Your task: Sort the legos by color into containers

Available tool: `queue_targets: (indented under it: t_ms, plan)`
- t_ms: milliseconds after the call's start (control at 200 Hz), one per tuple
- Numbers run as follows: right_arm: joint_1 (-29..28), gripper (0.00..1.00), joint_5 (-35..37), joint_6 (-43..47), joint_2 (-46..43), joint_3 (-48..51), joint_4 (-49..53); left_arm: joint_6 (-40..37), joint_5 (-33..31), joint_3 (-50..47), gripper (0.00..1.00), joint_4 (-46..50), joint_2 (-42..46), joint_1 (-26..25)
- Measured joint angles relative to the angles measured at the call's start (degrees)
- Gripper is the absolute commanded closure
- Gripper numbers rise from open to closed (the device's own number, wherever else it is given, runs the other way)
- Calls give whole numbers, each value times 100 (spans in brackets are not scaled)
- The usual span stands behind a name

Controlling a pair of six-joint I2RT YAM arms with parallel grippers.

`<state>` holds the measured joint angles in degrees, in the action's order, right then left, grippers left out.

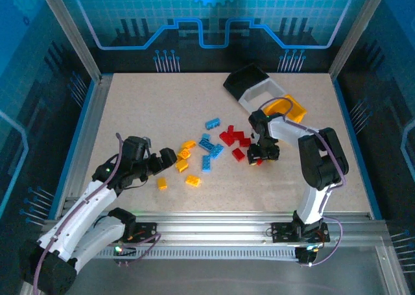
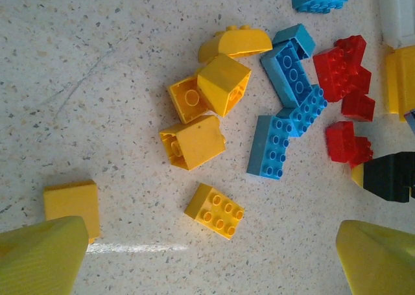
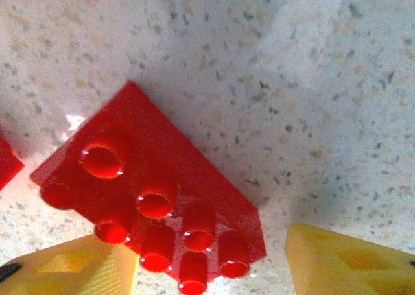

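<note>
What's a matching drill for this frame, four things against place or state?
1 left gripper
2 right gripper
3 black bin
4 blue bricks

A between the yellow bricks and the red bricks
B back middle of the table, beside the white bin
C wide open near the yellow bricks
D straddling a red brick

Pairs: 1-C, 2-D, 3-B, 4-A
</note>
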<state>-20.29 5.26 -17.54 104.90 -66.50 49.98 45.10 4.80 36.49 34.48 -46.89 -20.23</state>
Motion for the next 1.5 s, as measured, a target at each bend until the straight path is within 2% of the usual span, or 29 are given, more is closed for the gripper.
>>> queue_targets:
  t_ms: [190, 330, 465, 665, 840, 1005, 1326, 1421, 1501]
  plan:
    - [-68, 46, 103, 26, 50, -72, -11, 0, 0, -61, 1, 7, 4, -4]
    - [-103, 38, 208, 87, 92, -175, -7, 4, 2, -118, 1, 13, 4, -9]
    - [-107, 38, 330, 160, 168, -295, -4, 4, 2, -142, 1, 13, 4, -9]
    - [-120, 46, 354, 271, 367, -507, -9, 4, 2, -153, 1, 4, 4, -9]
    - [-214, 61, 319, 304, 461, -562, -37, 4, 2, -153, 1, -7, -11, -9]
    - [-240, 65, 304, 267, 444, -560, -35, 4, 2, -157, 1, -44, -131, -9]
    - [-184, 67, -243, -133, -393, -407, 15, 0, 31, -216, 1, -345, -461, -9]
    - [72, 67, -590, -337, -734, -431, 22, -4, 66, -214, 1, -396, -592, -9]
    - [505, 68, -946, -570, -938, -544, 7, -24, 68, -177, 1, -369, -706, -9]
